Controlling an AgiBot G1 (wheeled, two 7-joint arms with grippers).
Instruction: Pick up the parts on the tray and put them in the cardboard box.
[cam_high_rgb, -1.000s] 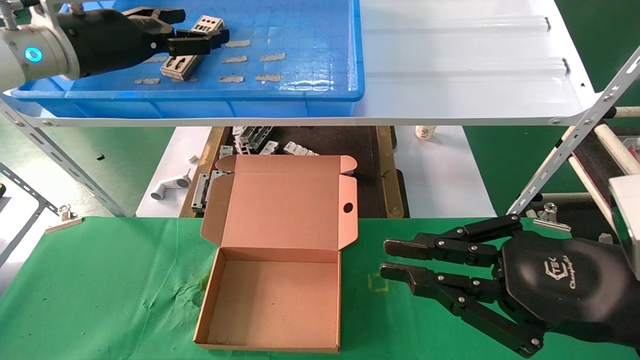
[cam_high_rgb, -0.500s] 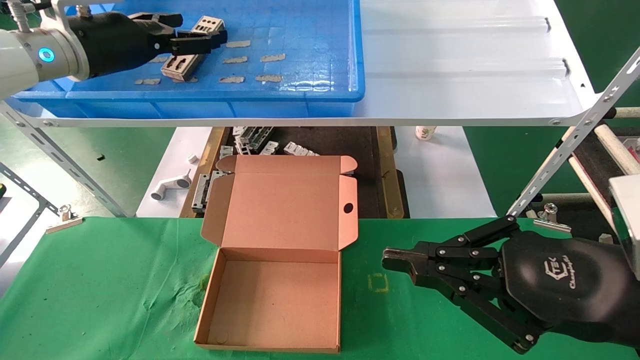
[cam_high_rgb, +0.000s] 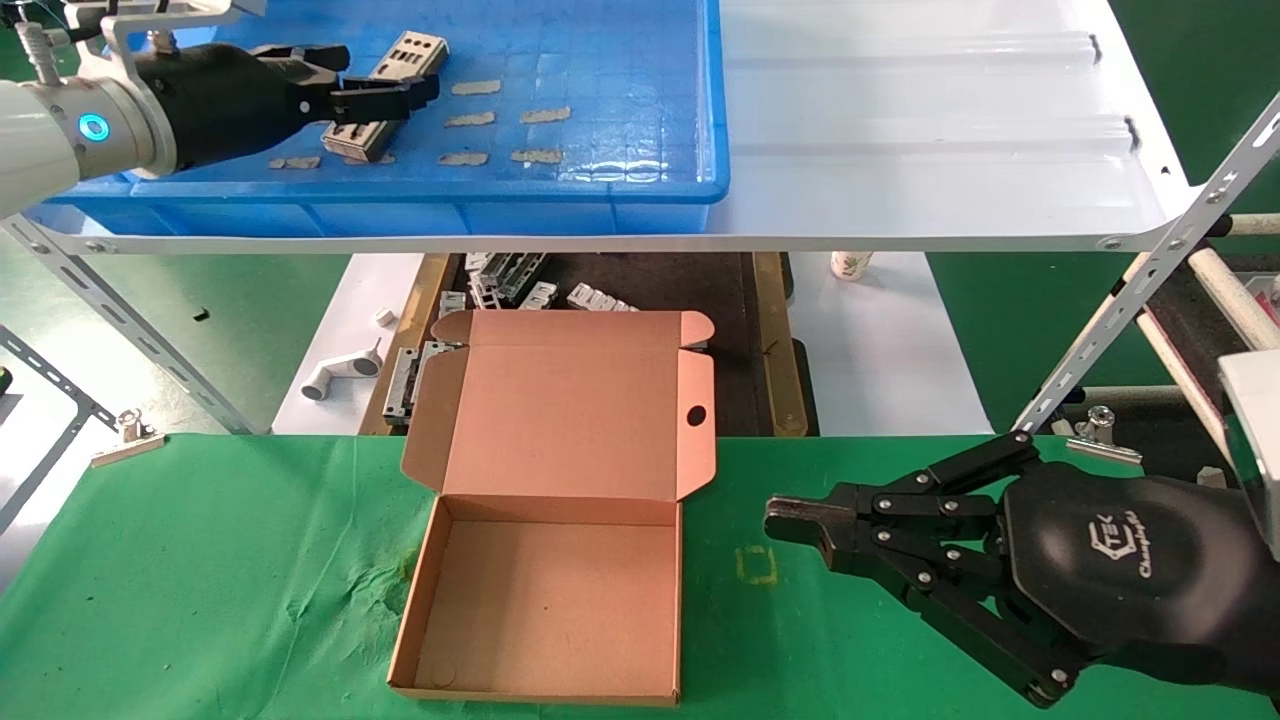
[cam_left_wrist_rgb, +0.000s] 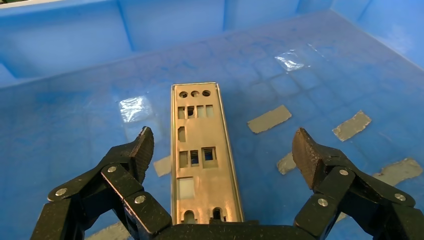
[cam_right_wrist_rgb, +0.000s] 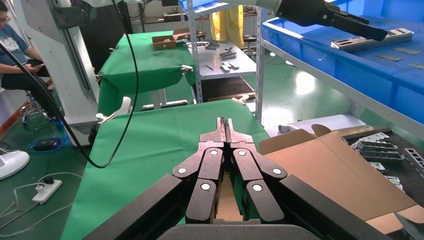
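One part, a long silver-grey plate (cam_high_rgb: 408, 52) with punched holes, lies flat on the floor of the blue tray (cam_high_rgb: 640, 100). My left gripper (cam_high_rgb: 385, 97) hovers low over its middle. In the left wrist view the gripper (cam_left_wrist_rgb: 223, 141) is open, one finger on each side of the plate (cam_left_wrist_rgb: 202, 155), neither touching it. The cardboard box (cam_high_rgb: 545, 600) sits open on the green table with its lid (cam_high_rgb: 570, 410) folded back. To the box's right my right gripper (cam_high_rgb: 790, 520) rests shut and empty, its fingertips (cam_right_wrist_rgb: 220, 125) pressed together.
Grey tape scraps (cam_high_rgb: 500, 118) dot the tray floor. The tray stands on a white shelf (cam_high_rgb: 920, 120) with slanted metal struts (cam_high_rgb: 1130, 300) at each side. Chunky brackets (cam_high_rgb: 540, 285) lie on a dark surface below the shelf, beyond the box.
The right gripper's fingers closed about a second ago and have stayed shut. The left gripper has drawn back slightly toward the tray's left, staying open over the plate.
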